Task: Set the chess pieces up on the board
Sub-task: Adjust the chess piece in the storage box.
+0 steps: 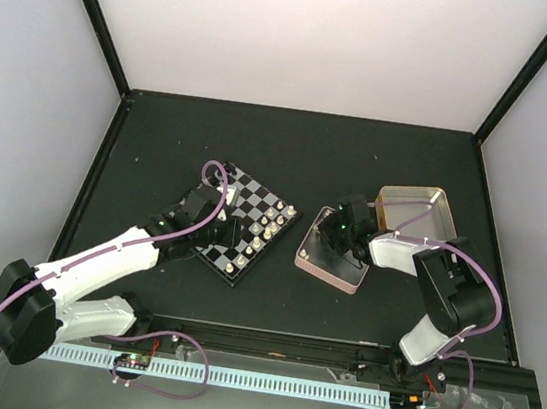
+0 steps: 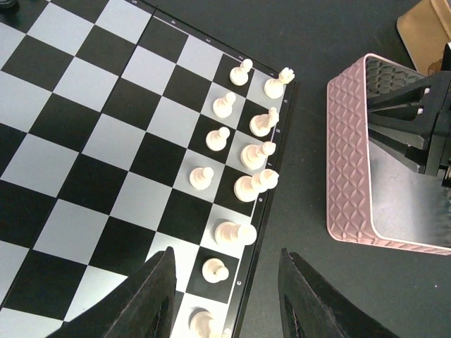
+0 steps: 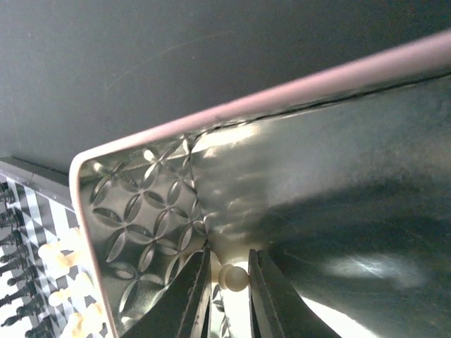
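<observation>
Chess pieces (image 1: 266,226), top view: tiny cream-white figures, mere pale dots from here, lined along the right-hand edge of the board (image 1: 254,197). Board small, square, black and silvery-grey checks, thick black edge, set cornerwise on the dark bench (image 1: 291,146). Left part of it hidden under the left arm. Left claw (image 1: 233,231) over the checks, jaws not readable from above. Right claw (image 1: 331,240) down inside the pink tin (image 1: 330,276), just beside the board, fingers lost against the arm's black body. Gold tin (image 1: 411,190) behind, partly covered by the right arm.

Left wrist view: shapes clearer. Roughly a dozen cream figures in two files on the last two columns of squares. Round-headed pawns on the inner file, taller figures on the outer, one with a notched crown at the far corner. Nearest figures cut off by the bottom border. Left claw released, fingers partly apart above the near end of the files, gripping nothing. Embossed wall of the pink tin at right.

Right wrist view: one cream piece (image 3: 232,277), only its round head visible, low in the tin's corner between the right claw's two fingers. Fingers close on both sides; clamped or merely flanking, cannot tell. Base hidden. Beyond the rim, blurred cream figures and black figures (image 3: 13,310) on the board, too soft to identify.
</observation>
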You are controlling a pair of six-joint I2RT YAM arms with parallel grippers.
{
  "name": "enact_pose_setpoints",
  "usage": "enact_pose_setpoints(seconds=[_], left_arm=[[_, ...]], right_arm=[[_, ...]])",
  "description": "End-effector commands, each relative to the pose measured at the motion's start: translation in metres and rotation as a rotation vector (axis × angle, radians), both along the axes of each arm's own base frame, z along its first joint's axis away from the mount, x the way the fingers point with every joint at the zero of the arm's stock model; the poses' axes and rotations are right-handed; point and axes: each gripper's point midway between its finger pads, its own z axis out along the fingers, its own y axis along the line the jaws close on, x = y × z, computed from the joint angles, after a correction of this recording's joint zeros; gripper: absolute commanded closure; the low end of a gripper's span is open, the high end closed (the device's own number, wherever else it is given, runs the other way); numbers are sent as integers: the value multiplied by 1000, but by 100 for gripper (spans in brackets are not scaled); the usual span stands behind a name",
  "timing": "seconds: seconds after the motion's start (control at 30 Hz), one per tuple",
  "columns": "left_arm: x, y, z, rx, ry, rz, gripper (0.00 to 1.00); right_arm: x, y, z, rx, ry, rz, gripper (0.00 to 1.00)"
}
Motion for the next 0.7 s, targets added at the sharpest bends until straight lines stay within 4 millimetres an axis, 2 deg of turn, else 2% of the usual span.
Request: enact_pose_setpoints(seconds=[0.0,0.37,0.67], left_arm=[[0,-1,7,-34,-8,-2,58],[1,-2,6,-42,-4,-4,58],[2,-2,7,-48,-10,-6,59]], right_arm=[[-1,-14,-14,-75,26,-32,86],[14,-21,14,-203,-129,60,93],[15,-46,42,-453,-218,147,95]])
